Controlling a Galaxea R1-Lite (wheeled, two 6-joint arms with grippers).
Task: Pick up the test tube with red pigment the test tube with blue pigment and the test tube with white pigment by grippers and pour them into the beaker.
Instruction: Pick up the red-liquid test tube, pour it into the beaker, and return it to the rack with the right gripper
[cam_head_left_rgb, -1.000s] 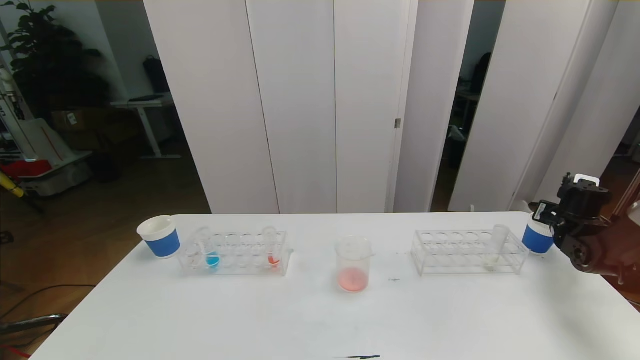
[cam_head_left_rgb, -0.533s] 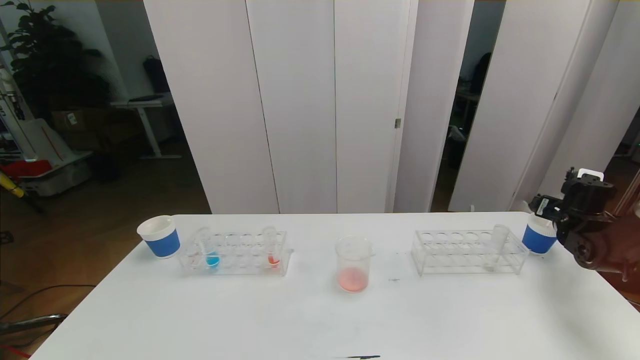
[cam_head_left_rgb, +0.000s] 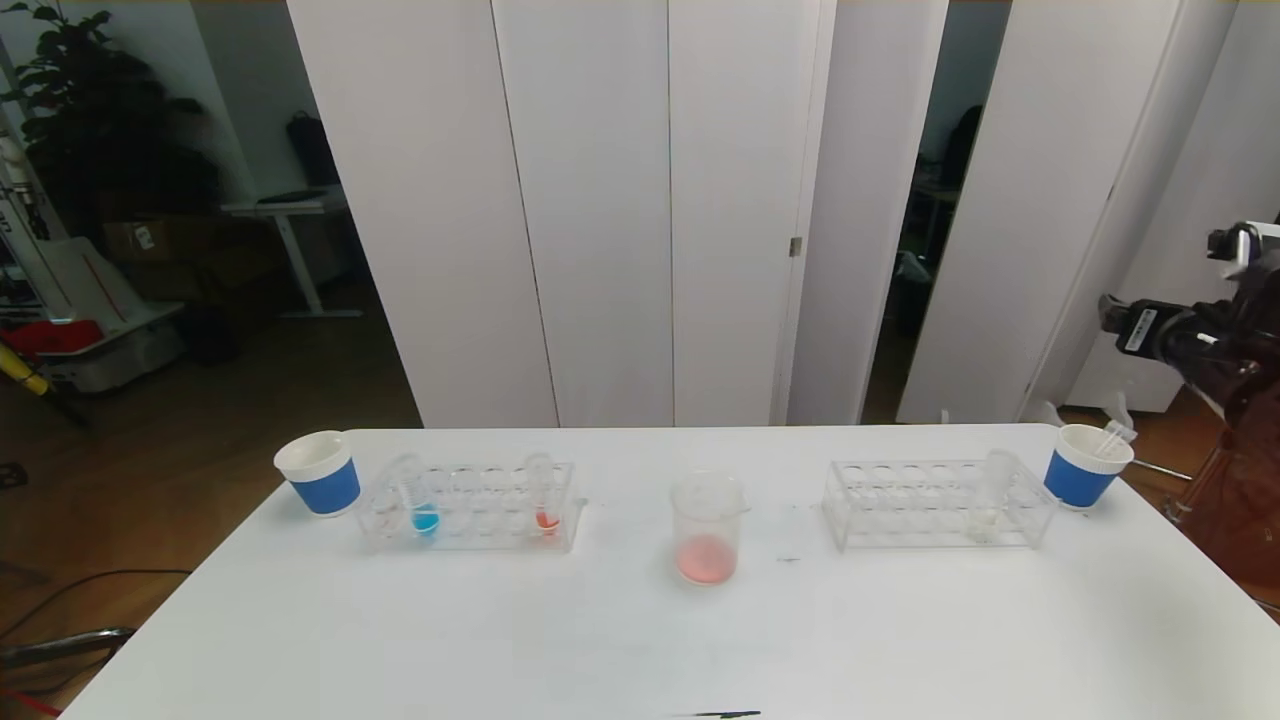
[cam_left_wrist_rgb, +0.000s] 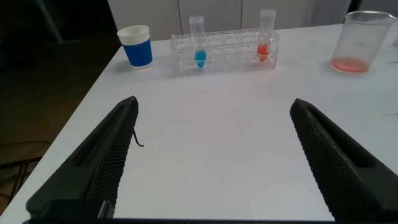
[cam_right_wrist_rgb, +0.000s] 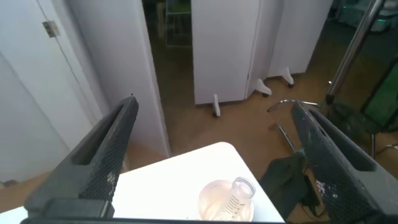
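Empty and spread wide, the right gripper (cam_right_wrist_rgb: 211, 155) hangs beyond the table's right edge; reaching carelessly could topple the white tube (cam_head_left_rgb: 990, 495).

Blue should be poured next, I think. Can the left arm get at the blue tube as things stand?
Probably yes: the left gripper is open, and the blue tube stands upright in its rack across bare table.

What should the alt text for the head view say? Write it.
A clear beaker holding red pigment stands mid-table between two clear racks, each flanked by a blue paper cup. The right tool hangs open, raised beyond the table's right edge.
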